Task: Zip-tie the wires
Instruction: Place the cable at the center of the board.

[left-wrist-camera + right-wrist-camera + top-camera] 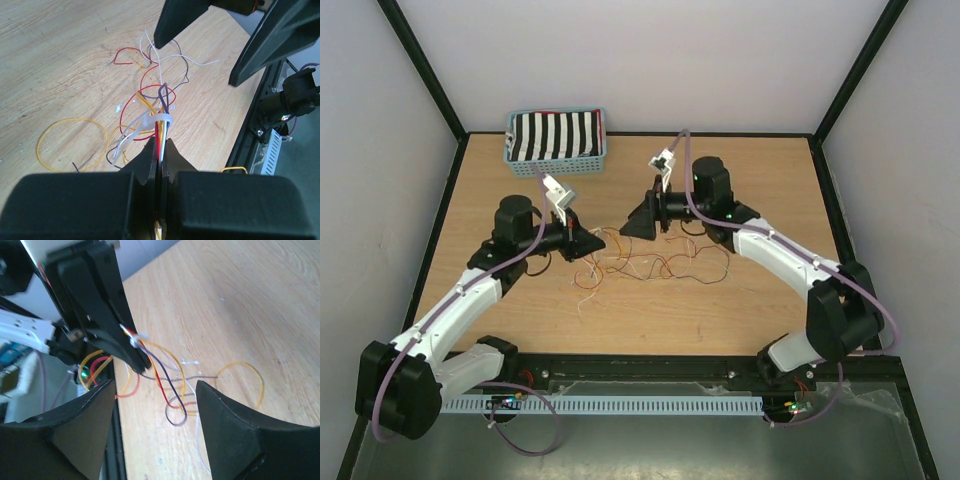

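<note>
1. Pale wooden tabletop (780, 190) in a white-walled cell. A blue mesh basket (555, 166) holding a black-and-white striped cloth (555, 135) sits at the far edge, well apart from the work.
2. The wires (160, 131), thin orange, red, dark and whitish strands, sprawl mid-tabletop between my two arms. One end is gathered into a bundle.
3. My left jaws are clamped shut on that bundle. A white plastic zip tie (162, 119) wraps it just beyond the tips, with its tail trailing off sideways.
4. My right jaws stand wide apart, gripping nothing. They face the left ones from close by.
5. Step in hand, as I read it: cinch the tie.
   - The right jaws should take the tail only, close to the head.
   - Pull straight along the tail while the left jaws hold firm.
   - Catching a loose strand with the tail would drag the bundle.
6. What I can't make out:
   - Whether the tail is through the head, and how snug the loop is.
   - Whether the yellow ring of wire (75, 119) off to the side belongs in the bundle.
   - The right wrist view is blurred, and the tie is too small to see in the top view.
</note>
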Controlling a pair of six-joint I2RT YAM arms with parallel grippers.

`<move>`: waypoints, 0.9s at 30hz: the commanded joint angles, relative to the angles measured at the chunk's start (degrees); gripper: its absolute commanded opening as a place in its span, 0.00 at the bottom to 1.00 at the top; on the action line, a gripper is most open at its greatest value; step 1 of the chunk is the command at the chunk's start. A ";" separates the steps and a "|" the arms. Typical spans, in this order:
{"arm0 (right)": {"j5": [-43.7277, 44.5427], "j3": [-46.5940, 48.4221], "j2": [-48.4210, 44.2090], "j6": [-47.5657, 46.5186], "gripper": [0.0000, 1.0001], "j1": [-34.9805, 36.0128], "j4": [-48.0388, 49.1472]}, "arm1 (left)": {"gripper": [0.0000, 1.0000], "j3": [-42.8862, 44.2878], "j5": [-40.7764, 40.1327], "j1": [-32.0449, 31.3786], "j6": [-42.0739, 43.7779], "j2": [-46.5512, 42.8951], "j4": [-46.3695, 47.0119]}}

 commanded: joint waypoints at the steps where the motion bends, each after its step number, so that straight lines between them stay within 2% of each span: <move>1: 6.04 -8.49 -4.05 -9.42 0.82 0.39 4.96 | 0.00 2.92 1.01 0.77 -1.75 -0.81 -1.29; 4: 8.04 -15.47 -7.35 -13.42 0.93 1.57 13.69 | 0.00 3.53 1.27 1.49 -2.81 -1.17 -2.00; 8: 11.39 -21.51 -10.14 -20.58 1.00 3.87 17.51 | 0.00 4.26 1.45 2.55 -3.65 -1.67 -2.92; 14: 15.93 -28.36 -9.23 -27.79 0.99 6.52 25.29 | 0.00 5.23 2.68 3.31 -4.68 -1.68 -3.40; 19: 18.76 -31.26 -3.09 -27.50 0.99 8.31 37.07 | 0.00 5.91 3.34 3.65 -5.27 -1.93 -3.81; 22: 18.94 -31.42 1.20 -26.22 0.99 9.28 43.66 | 0.00 5.97 3.62 3.79 -5.37 -1.97 -3.93; 27: 20.49 -28.70 7.38 -27.32 0.99 11.82 45.48 | 0.00 6.15 4.16 4.17 -5.46 -2.02 -4.13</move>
